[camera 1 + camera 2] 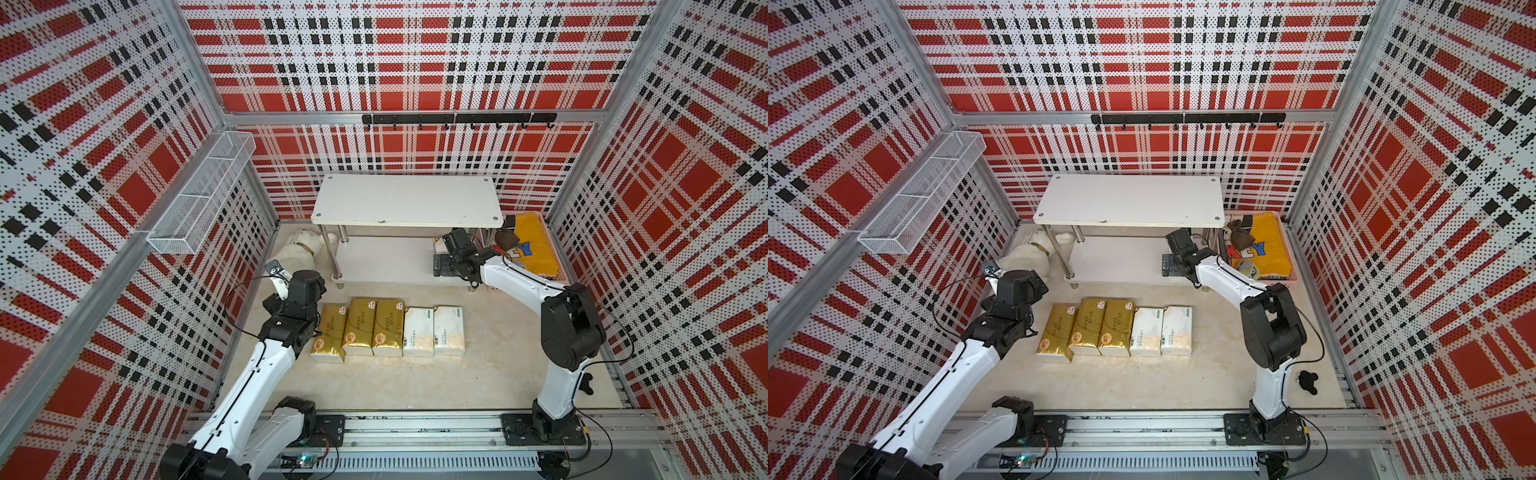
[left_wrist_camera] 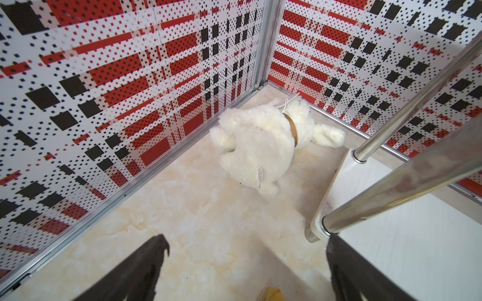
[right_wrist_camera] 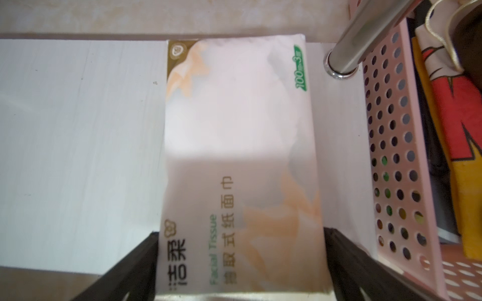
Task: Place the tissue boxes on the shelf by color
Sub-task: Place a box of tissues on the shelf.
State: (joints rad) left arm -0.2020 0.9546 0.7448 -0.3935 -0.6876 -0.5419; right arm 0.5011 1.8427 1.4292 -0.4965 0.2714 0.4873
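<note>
Three gold tissue boxes (image 1: 359,328) and two white ones (image 1: 434,330) lie in a row on the floor in front of the shelf (image 1: 407,199). Another white tissue box (image 3: 240,135) lies flat at the right end of the shelf's lower board (image 3: 78,143), beside a chrome leg (image 3: 347,52). My right gripper (image 3: 241,232) is open, and its fingers flank that box's near end without squeezing it. In the left wrist view my left gripper (image 2: 246,238) is open and empty above the floor, by the shelf's front left leg (image 2: 391,192). A gold corner (image 2: 271,294) shows below it.
A white plush toy (image 2: 260,146) lies in the back left corner beside the shelf. A pink perforated crate (image 3: 391,156) holding yellow cloth (image 1: 536,245) stands right of the shelf. A wire mesh basket (image 1: 199,195) hangs on the left wall and a black hook rail (image 1: 457,119) on the back wall.
</note>
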